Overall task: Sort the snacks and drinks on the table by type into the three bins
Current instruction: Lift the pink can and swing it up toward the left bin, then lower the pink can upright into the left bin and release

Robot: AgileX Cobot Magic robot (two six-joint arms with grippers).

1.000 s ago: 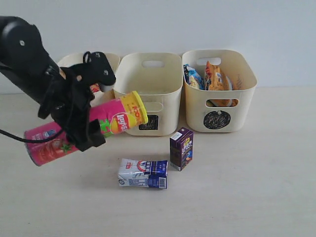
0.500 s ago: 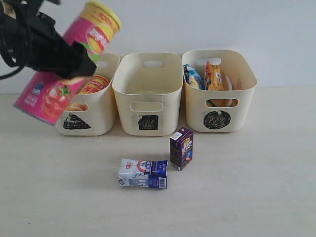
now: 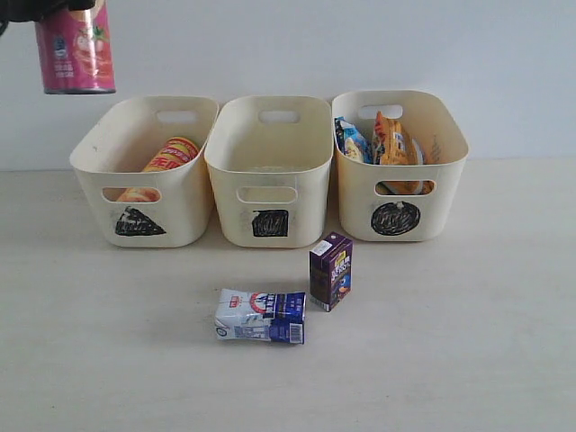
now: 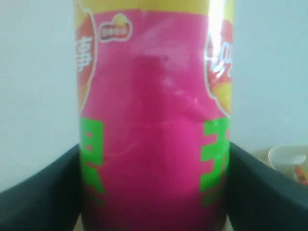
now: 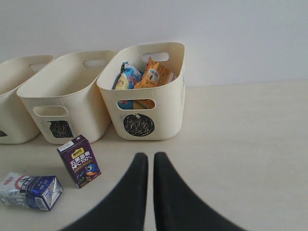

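The pink chip tube (image 3: pixel 76 54) hangs upright, high above the left end of the triangle bin (image 3: pixel 193 193). My left gripper (image 4: pixel 154 192) is shut on it, a dark finger (image 4: pixel 43 192) on each side. A yellow chip tube (image 3: pixel 166 155) lies in the triangle bin. The square bin (image 3: pixel 229 193) looks empty. An orange bag (image 3: pixel 391 139) and a blue-white bag (image 3: pixel 353 139) stand in the circle bin (image 3: pixel 450 193). The purple carton (image 3: pixel 330 270) stands upright on the table; the white and blue carton (image 3: pixel 261 317) lies beside it. My right gripper (image 5: pixel 150 161) is shut, empty, high over the table.
The three bins stand in a row against the white wall. Both cartons sit in front of the square bin. Bare table lies between my right gripper and the circle bin (image 5: pixel 168 110), with the purple carton (image 5: pixel 79 161) to one side.
My left gripper has lifted the pink tube from low in front of the triangle bin to high above it, turning it from slanted to upright. The cartons have not moved.
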